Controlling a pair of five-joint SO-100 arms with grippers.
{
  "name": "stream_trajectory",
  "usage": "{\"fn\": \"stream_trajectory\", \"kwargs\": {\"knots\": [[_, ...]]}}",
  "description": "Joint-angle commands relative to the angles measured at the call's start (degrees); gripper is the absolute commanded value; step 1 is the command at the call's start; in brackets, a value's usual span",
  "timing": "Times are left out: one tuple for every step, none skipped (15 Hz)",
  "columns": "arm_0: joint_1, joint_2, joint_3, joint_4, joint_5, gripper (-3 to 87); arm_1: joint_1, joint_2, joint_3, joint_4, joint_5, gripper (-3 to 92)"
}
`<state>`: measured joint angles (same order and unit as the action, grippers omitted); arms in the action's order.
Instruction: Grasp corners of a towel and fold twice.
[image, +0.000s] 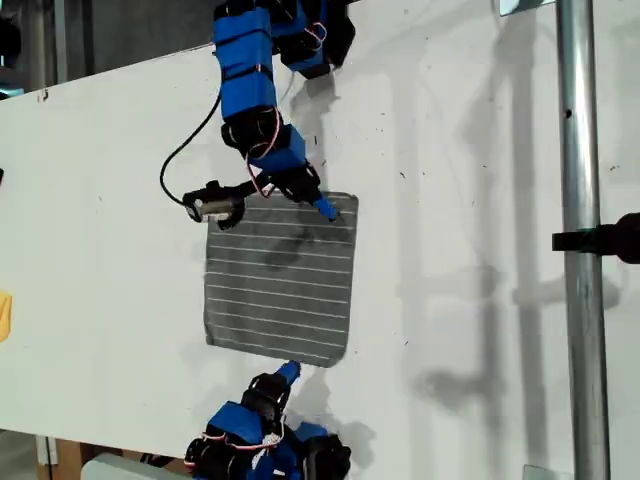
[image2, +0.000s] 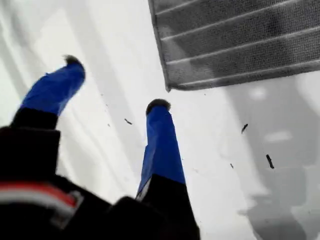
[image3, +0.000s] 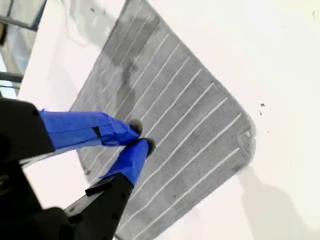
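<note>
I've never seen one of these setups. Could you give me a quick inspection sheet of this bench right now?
Surface: white table, a few dark specks.
Job's things: grey striped towel lies flat, unfolded.
Clutter: yellow object, cut off at the exterior view's left edge.
Tools: my first tool is open, just off a towel corner; my second tool is shut, tips on the towel, pinch unclear.
Cables: black cable loops beside the second arm.
Surroundings: metal pole with a black clamp at the exterior view's right.
</note>
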<state>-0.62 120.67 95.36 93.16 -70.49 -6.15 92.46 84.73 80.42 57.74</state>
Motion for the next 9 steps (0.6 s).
{"fn": "stream_trajectory", "kwargs": {"knots": [[0.4,-3.1,-4.8,1.0,0.9,12.2,0.5,-7.3,-8.2,2.5,-4.7,46.0],[-0.2,-4.0,-4.5,1.1,0.3,12.8,1.1,-10.4,-8.3,2.4,-5.6,45.3],[-0.5,-5.3,-4.4,1.1,0.3,12.6,1.2,-13.4,-8.3,1.7,-6.9,45.1],[-0.7,-6.3,-4.2,1.1,0.1,12.6,1.4,-17.1,-9.0,1.5,-7.6,45.0],[-1.0,-7.0,-4.1,0.9,-0.1,12.6,1.5,-20.4,-9.5,1.2,-8.1,45.0],[-1.1,-7.1,-3.8,0.4,-0.2,12.3,1.8,-24.0,-10.0,1.1,-8.3,45.0],[-1.4,-6.9,-3.3,0.1,-0.4,12.1,2.2,-27.8,-11.4,1.0,-8.3,43.6],[-1.8,-6.5,-2.8,-0.4,-0.9,12.0,2.7,-31.0,-13.1,0.6,-8.3,41.0],[-2.0,-6.4,-2.5,-0.4,-0.9,11.8,3.6,-33.4,-14.5,0.6,-8.2,34.9]]}}
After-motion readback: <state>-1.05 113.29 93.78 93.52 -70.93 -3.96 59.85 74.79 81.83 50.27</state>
